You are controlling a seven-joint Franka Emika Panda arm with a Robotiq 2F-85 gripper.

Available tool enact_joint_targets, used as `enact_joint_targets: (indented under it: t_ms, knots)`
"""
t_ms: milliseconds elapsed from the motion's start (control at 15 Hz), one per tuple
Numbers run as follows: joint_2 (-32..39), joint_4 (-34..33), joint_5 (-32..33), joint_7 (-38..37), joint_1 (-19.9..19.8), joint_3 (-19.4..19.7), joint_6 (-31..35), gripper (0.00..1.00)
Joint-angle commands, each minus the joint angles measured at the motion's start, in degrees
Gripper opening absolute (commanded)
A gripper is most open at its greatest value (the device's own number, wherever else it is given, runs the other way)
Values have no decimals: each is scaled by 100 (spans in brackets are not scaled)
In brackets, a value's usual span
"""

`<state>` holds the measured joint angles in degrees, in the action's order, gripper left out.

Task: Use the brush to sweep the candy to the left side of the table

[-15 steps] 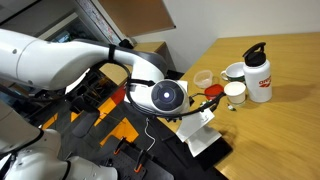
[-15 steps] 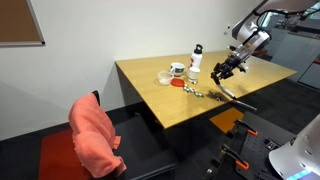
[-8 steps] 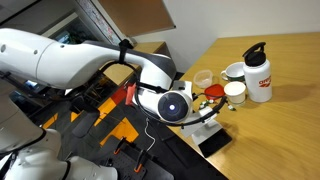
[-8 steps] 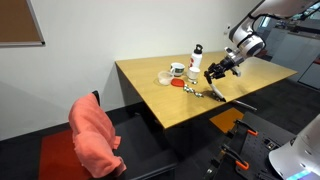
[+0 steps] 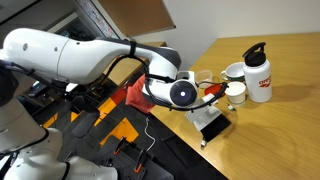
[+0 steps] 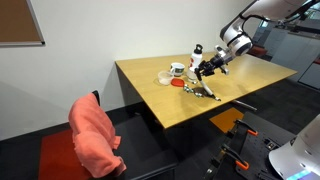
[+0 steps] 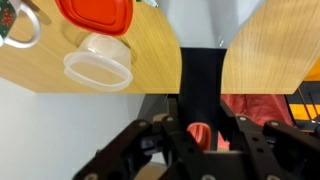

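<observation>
Light-brown wooden surface [image 6: 150, 92] is standing in an office-like room, backed by a white wall [image 6: 90, 30] on which a brown board [image 6: 18, 22] is hanging. A pink cloth [image 6: 93, 135] is lying draped over a dark chair [image 6: 135, 128] at the near side. The white robot arm [image 5: 70, 55] is reaching over one end of the surface, and its tool [image 7: 198, 133] is gripping the brush [image 7: 200, 70], jaws closed tight on it. In the wrist view the black handle is sitting between the two dark fingers [image 7: 172, 140], and the broad white head is pointing away from the camera, with wood showing on either side of it. In both exterior views the head is hanging low at that end of the surface; whether it is touching the wood cannot be told. The candy [image 6: 193, 90] is showing only as a few pale specks on the surface on both sides of the head, too small to count. Four other items are standing grouped near the dish: a white bottle [image 5: 258, 75] with a black cap and red label, upright; a white mug [image 5: 233, 70] beside it; a white cup [image 5: 235, 92] just in front; and a clear tub [image 7: 98, 62], sitting just beside the red dish. Black and orange clamps are fixed to the black stand by the robot's base.
</observation>
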<state>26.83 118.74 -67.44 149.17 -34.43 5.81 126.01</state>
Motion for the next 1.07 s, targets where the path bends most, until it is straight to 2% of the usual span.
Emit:
enact_joint_targets:
  t_ms: [0, 400, 800, 867, 933, 1000]
  knots:
    - [313, -334, -101, 0, -73, -364, -108, 16]
    - [584, -632, 9, 0, -83, -922, -106, 16]
    - [274, -723, 205, 0, -818, -1991, -407, 16]
    - [162, -589, 278, 0, -835, -1981, -493, 16]
    - [-6, -370, 410, -16, -744, -1802, -603, 16]
    - [-204, -295, 341, -39, -189, -1100, -912, 16]
